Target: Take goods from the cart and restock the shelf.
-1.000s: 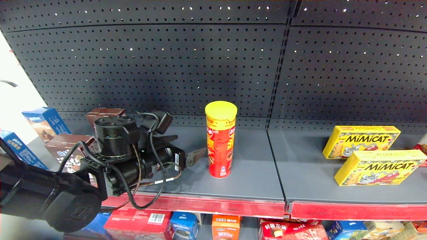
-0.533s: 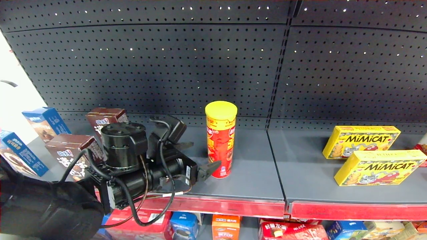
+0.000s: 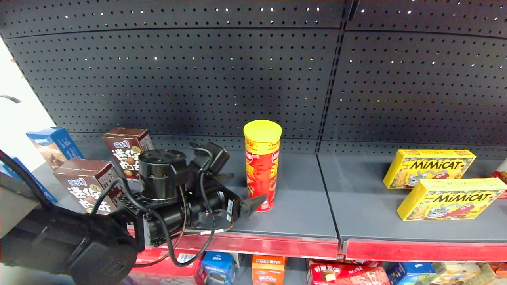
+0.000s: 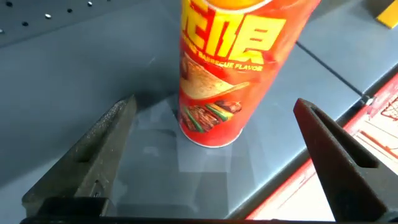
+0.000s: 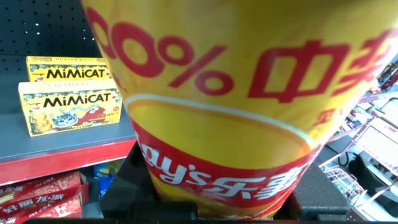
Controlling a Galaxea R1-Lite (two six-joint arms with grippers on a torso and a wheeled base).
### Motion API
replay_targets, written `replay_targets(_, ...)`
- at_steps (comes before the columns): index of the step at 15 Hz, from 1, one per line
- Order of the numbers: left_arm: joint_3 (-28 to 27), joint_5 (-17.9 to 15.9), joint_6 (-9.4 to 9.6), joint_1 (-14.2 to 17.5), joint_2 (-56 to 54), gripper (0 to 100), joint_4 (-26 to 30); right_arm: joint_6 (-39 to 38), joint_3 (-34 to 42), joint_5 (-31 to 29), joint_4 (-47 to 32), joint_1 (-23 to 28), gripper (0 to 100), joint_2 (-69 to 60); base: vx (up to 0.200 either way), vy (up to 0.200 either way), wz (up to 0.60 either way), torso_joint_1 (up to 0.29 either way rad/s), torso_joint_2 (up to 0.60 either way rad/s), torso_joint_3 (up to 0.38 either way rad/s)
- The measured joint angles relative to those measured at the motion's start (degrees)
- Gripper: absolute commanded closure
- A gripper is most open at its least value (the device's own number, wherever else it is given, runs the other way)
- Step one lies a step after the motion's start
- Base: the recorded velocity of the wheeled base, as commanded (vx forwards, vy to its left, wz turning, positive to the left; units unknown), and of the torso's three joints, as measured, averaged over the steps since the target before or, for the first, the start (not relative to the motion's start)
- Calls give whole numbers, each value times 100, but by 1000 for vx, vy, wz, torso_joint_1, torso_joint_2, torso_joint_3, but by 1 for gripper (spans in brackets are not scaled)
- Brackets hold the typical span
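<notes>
Yellow can: the yellow can (image 5: 236, 93) has a glossy, rounded wall with a red band low down. It carries big red print and pale script.
Right gripper: the right gripper (image 5: 224, 199) is clamped on the yellow can, with black fingers at both sides of its lower part. It holds the can in front of the shelf, off its boards.
Left gripper: the left gripper (image 4: 216, 106) is released, its dark matte fingers spread wide. It is low over the shelf's front edge and touches nothing.
Red tube: the red tube (image 3: 262, 166) is a tall cylinder with a flat yellow lid. Its shiny wall has yellow characters and a food picture. It stands upright just ahead of the left gripper's fingertips.
Shelf: the shelf (image 3: 301, 206) is matte grey metal boards with a red strip (image 3: 277, 245) along the front. The red tube stands just left of the seam between two boards.
Lower packs: the lower packs (image 3: 218, 267) are blue, orange and red cartons on the level beneath.
Brown boxes: the brown boxes (image 3: 127, 148) are upright printed card left of the tube, partly hidden by the arm's cables.
Yellow boxes: the yellow boxes (image 3: 429, 163) are two flat cartons with cat pictures and black lettering. They lie on the right board, well apart from the tube.
Blue box: the blue box (image 3: 55, 144) is tilted at the far left.
Back wall: the back wall (image 3: 198, 79) is dark perforated metal.
</notes>
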State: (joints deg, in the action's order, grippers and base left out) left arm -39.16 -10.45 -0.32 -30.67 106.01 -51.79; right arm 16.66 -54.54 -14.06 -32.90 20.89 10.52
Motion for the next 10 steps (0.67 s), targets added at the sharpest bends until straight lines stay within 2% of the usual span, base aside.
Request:
replay_targets(4, -232, 24, 0, 35, 280, 0, 4, -11, -11, -6, 1, 0, 100, -13, 0, 0, 0, 0, 0, 0)
replay_targets(10, -254, -20, 135, 597, 356, 0, 11, -13, -4, -4, 1, -15, 100, -41, 0, 0, 0, 0, 0, 0)
